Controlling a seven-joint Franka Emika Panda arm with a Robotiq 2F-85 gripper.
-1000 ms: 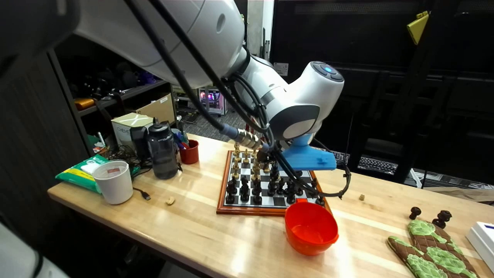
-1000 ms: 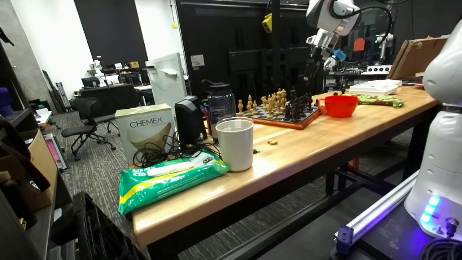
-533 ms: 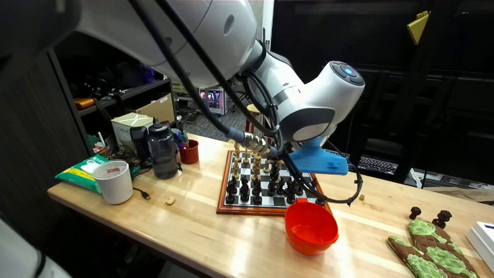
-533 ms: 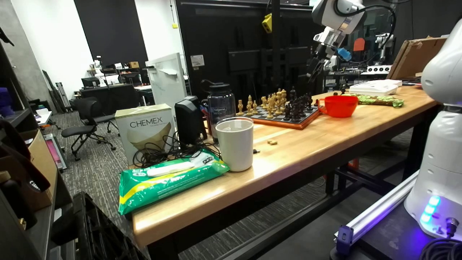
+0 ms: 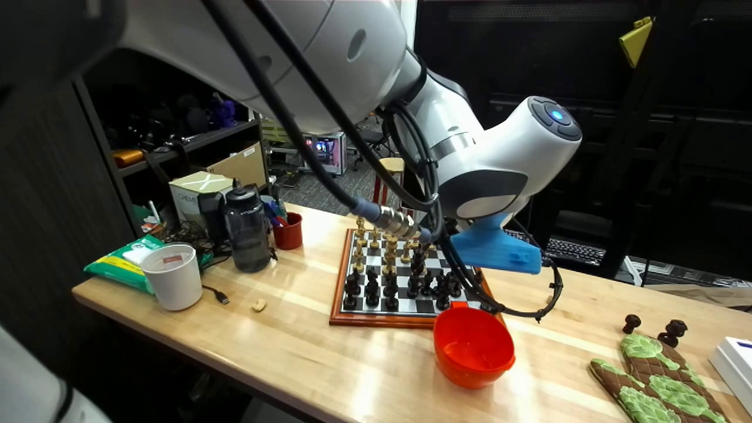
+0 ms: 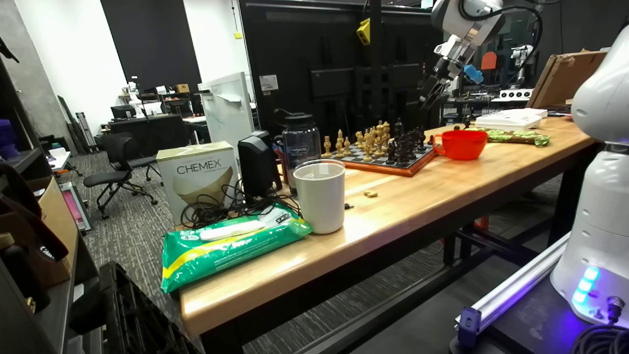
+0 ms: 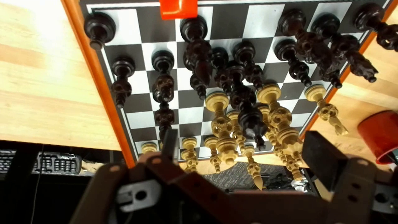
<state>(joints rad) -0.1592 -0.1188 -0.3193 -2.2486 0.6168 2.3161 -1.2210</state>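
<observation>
My gripper [image 7: 244, 137] is open, with nothing between its fingers in the wrist view. In an exterior view the gripper [image 6: 428, 93] hangs tilted in the air above the far side of the chessboard [image 6: 388, 170]; in an exterior view its fingers are hidden behind the arm and cables. The chessboard [image 5: 382, 320] has a wooden frame and carries several dark pieces [image 7: 199, 56] and several light wooden pieces [image 7: 222, 124]. An orange-red cup [image 5: 473, 352] stands at the board's corner, its handle [image 7: 178, 8] over the board's edge. The gripper touches no piece that I can see.
A red pen cup [image 5: 288, 233], a dark water bottle [image 5: 247, 235], a white mug [image 5: 176, 279] and a green wipes pack [image 6: 231, 250] stand or lie to one side. A leaf-patterned mitt [image 5: 664, 382] and loose dark pieces [image 5: 632, 323] lie on the other side.
The arm and gripper have moved to the right in both exterior views, and the gripper is a little more tilted. The board, pieces and cup have not moved.
</observation>
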